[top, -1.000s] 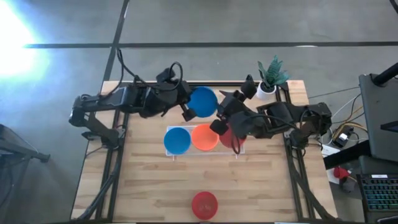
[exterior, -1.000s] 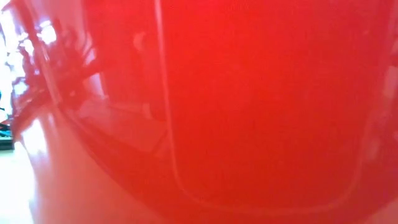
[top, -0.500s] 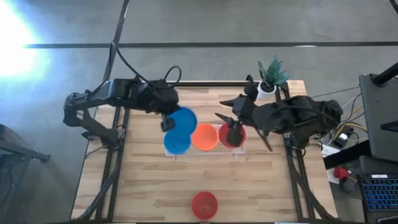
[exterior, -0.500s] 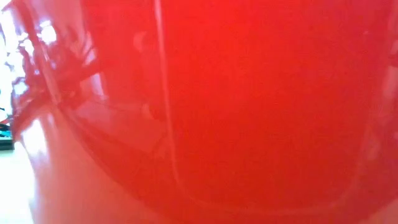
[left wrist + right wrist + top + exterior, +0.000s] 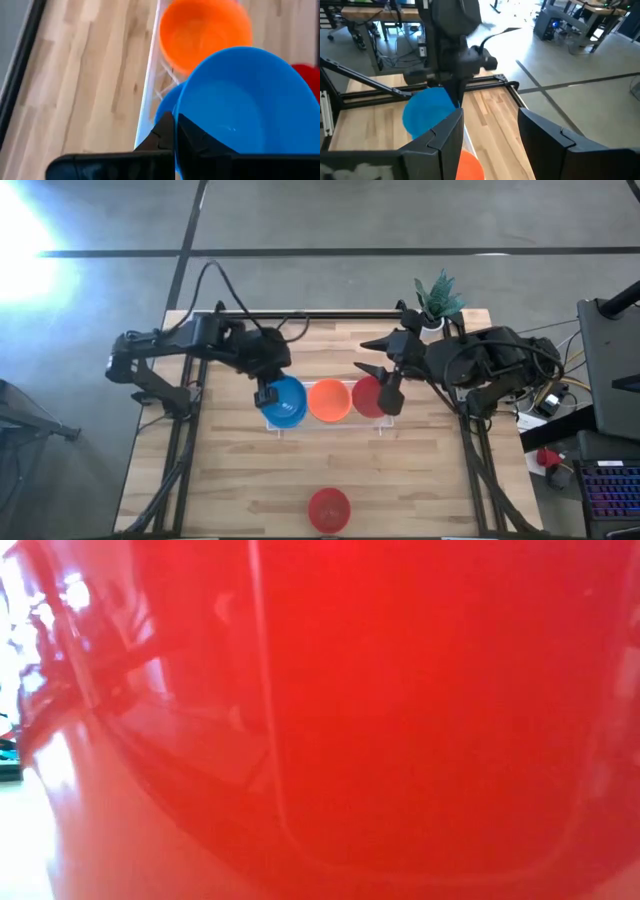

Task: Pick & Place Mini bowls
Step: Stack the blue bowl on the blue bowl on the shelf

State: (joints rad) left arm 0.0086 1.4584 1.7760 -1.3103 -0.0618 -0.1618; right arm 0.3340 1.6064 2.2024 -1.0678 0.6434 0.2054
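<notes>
Nearest us, a lone red bowl [image 5: 329, 507] sits at the table's front edge. On the white tray [image 5: 281, 428], our left gripper [image 5: 266, 396], jaws pinched shut on a blue bowl [image 5: 288, 397] at its rim, now holds it over another blue one; a second ago it hung farther back. These bowls look light, stiff, slippery; rims suit gripping. Right gripper [image 5: 383, 370] is open, now lifted clear above the tray's red bowl [image 5: 367, 396].

A workshop or lab: concrete floor [image 5: 330, 220], cluttered workbenches [image 5: 570, 10], cables, computer gear.
</notes>
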